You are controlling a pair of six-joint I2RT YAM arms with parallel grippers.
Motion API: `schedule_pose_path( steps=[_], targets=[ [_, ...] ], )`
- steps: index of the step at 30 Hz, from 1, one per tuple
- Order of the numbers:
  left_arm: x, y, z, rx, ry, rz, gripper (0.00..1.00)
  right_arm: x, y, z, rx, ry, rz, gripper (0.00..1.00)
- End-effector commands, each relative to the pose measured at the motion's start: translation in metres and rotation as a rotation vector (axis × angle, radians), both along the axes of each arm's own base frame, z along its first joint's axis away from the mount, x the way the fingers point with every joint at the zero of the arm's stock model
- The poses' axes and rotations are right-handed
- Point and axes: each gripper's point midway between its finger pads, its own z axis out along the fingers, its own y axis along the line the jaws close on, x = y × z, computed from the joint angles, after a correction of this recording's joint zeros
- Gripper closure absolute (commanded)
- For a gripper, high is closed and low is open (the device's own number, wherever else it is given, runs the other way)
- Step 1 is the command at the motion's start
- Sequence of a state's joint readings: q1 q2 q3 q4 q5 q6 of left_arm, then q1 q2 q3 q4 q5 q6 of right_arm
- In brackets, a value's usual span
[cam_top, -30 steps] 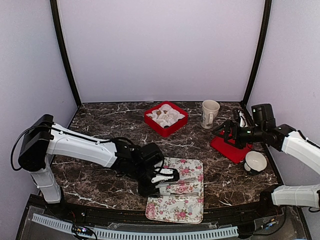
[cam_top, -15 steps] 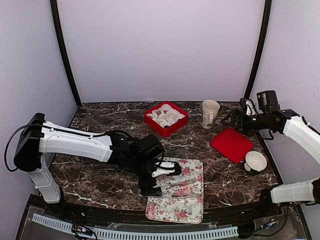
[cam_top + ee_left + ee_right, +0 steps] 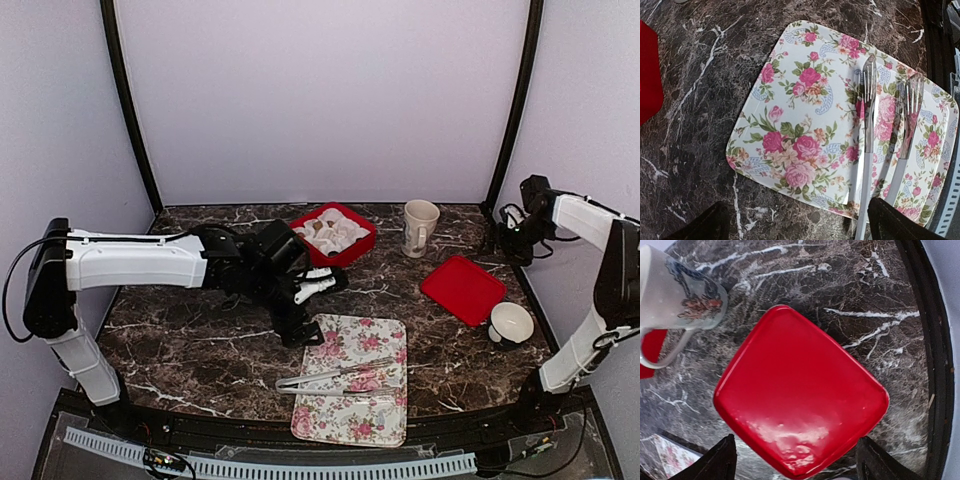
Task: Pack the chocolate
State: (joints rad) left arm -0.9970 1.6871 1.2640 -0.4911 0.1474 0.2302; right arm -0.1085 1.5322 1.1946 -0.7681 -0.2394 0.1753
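Two arms, neither holding anything. I read the left arm stretched across the table, left gripper (image 3: 300, 315) pointing down beside the floral tray (image 3: 790, 125), fingers spread wide. Chocolate (image 3: 318, 226) sits in the red box (image 3: 350, 250), back centre. Right arm is tucked at the back-right corner; right gripper (image 3: 797, 462) looks onto the red lid (image 3: 800, 390), jaws apart.

From high at the near edge, the top camera sees the whole table (image 3: 200, 350). Wrist cameras face down, close: left on the floral tray (image 3: 805, 125), right on the red lid (image 3: 800, 390); the top view shares both.
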Motion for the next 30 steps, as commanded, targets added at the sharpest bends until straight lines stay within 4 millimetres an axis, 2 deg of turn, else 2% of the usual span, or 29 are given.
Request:
schedule_pose_path(
  steps=[1,5,11,16,21,26,30],
  targets=[
    [0.02,-0.003,0.037,-0.138,0.029,0.091,0.01,0.012,-0.026,-0.023,-0.115,0.071,0.029,0.2],
    [0.052,0.008,0.04,-0.179,0.061,0.224,0.01,0.024,-0.04,-0.039,-0.156,0.11,0.036,0.23],
    [0.106,0.033,0.044,-0.235,0.121,0.421,0.01,0.04,-0.052,-0.061,-0.151,0.152,0.043,0.34],
    [0.162,0.063,0.049,-0.298,0.167,0.617,0.01,0.052,-0.049,-0.077,-0.124,0.161,0.066,0.4],
    [0.216,0.091,0.049,-0.315,0.182,0.799,0.01,0.052,-0.045,-0.091,-0.102,0.181,0.092,0.46],
    [0.262,0.102,0.052,-0.354,0.163,0.894,0.01,0.052,-0.043,-0.108,-0.089,0.209,0.102,0.55],
    [0.29,0.1,0.034,-0.326,0.163,0.946,0.01,0.051,-0.042,-0.118,-0.081,0.228,0.107,0.62]
  ],
)
